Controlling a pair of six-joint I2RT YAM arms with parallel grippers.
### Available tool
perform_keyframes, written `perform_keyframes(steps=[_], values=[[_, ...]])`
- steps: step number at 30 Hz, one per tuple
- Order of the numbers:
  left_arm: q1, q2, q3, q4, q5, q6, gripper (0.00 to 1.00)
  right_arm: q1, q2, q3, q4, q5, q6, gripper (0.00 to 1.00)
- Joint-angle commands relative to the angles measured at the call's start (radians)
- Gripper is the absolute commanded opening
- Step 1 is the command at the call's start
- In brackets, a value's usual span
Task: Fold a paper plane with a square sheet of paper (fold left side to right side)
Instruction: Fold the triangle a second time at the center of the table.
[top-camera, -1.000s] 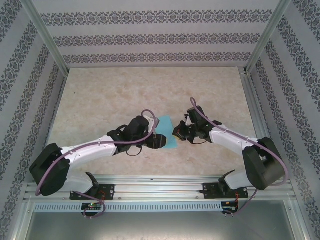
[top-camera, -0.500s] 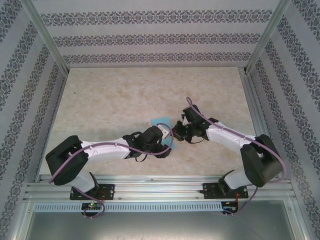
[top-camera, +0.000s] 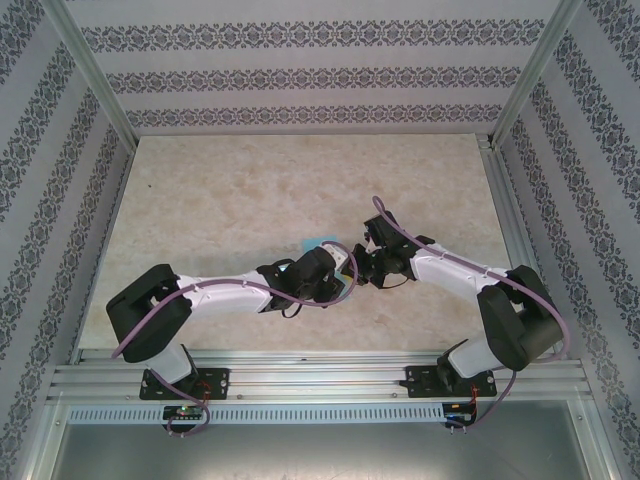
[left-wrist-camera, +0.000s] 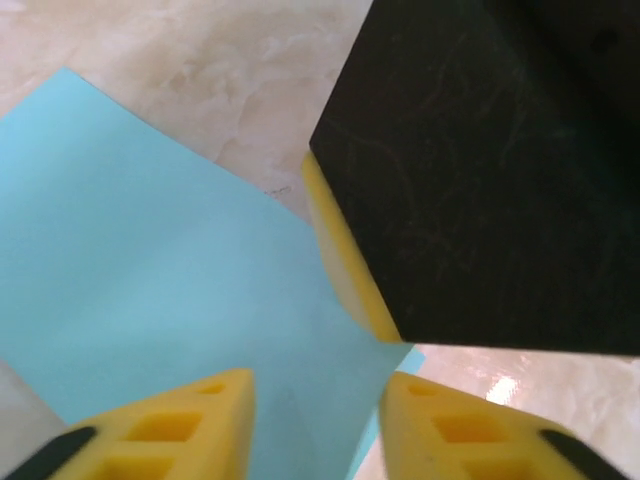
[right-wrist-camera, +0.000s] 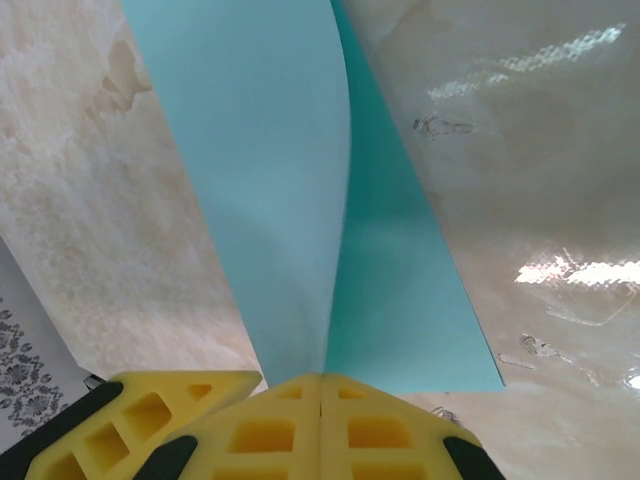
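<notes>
My right pincer (right-wrist-camera: 320, 405) is clamped tight on the square sheet of paper (right-wrist-camera: 265, 170), jaws pressed flat together. The light-blue sheet runs away ahead of that pinch in 2 layers, the paler one lifted off the darker one lying on the marble table (right-wrist-camera: 90, 200). My left pincer (left-wrist-camera: 315, 430) hangs over the sheet with its jaws apart. The right pincer's black body is just ahead of it, to its right.
</notes>
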Motion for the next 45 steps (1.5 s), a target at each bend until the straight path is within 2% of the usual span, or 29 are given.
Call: perform_keyframes(steps=[1, 5, 8, 17, 21, 23, 29, 33, 37, 45], values=[[-0.02, 0.023, 0.025, 0.006, 0.025, 0.036, 0.26, 0.012, -0.002, 0.021, 0.079, -0.031, 0.033, 0.03], [-0.018, 0.011, 0.012, 0.016, 0.036, 0.033, 0.15, 0.007, -0.011, 0.021, 0.089, -0.035, 0.04, 0.1], [-0.017, 0.0, -0.003, 0.029, 0.046, 0.028, 0.09, 0.0, -0.024, 0.023, 0.08, -0.025, 0.039, 0.21], [0.022, -0.04, -0.064, 0.085, 0.107, -0.002, 0.02, -0.065, -0.159, 0.006, 0.022, 0.031, -0.012, 0.51], [0.067, -0.074, -0.124, 0.152, 0.172, -0.043, 0.0, -0.106, -0.221, -0.05, 0.036, 0.021, -0.039, 0.57], [0.093, -0.089, -0.155, 0.187, 0.208, -0.067, 0.0, -0.106, -0.232, -0.076, 0.052, 0.018, -0.054, 0.55], [0.199, -0.111, -0.256, 0.324, 0.341, -0.174, 0.0, -0.072, -0.218, -0.173, 0.21, -0.011, -0.023, 0.27], [0.258, -0.116, -0.306, 0.404, 0.405, -0.23, 0.0, -0.014, -0.189, -0.211, 0.292, 0.008, 0.007, 0.16], [0.287, -0.102, -0.33, 0.443, 0.443, -0.272, 0.0, 0.055, -0.13, -0.225, 0.365, 0.028, 0.04, 0.11], [0.312, -0.105, -0.351, 0.455, 0.434, -0.309, 0.0, 0.144, 0.025, -0.193, 0.443, 0.053, 0.077, 0.07]])
